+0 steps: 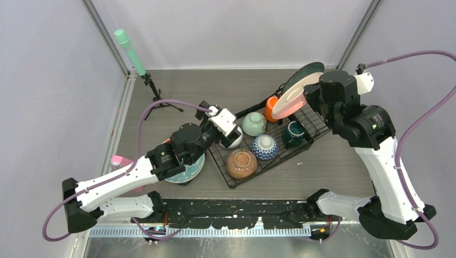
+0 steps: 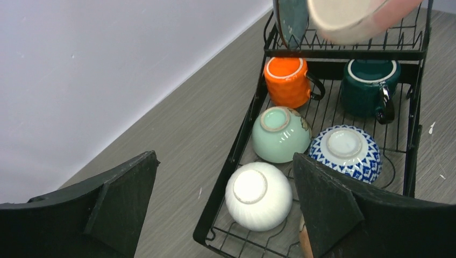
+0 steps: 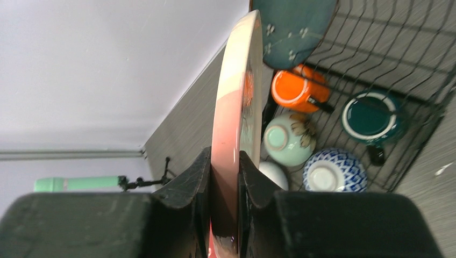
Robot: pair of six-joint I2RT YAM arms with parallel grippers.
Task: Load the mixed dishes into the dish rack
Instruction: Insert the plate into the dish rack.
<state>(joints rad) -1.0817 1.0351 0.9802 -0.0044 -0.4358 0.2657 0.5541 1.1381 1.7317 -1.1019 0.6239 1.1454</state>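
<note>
My right gripper (image 3: 225, 161) is shut on the rim of the pink plate (image 3: 236, 102), holding it on edge above the dish rack (image 1: 317, 115). The pink plate (image 1: 289, 100) hangs just in front of the dark teal plate (image 1: 307, 74), which stands in the slotted basket. On the gridded tray sit the orange mug (image 1: 272, 103), teal mug (image 1: 294, 134), mint bowl (image 1: 253, 124), white bowl (image 2: 258, 196), blue-patterned bowl (image 1: 264, 147) and brown bowl (image 1: 241, 164). My left gripper (image 2: 226, 207) hangs open and empty over the white bowl at the tray's left edge.
A patterned plate (image 1: 189, 171) lies on the table under my left arm, left of the rack. The small pink item (image 1: 120, 160) sits at the near left. A mint-green cylinder on a black tripod (image 1: 152, 97) stands at the back left.
</note>
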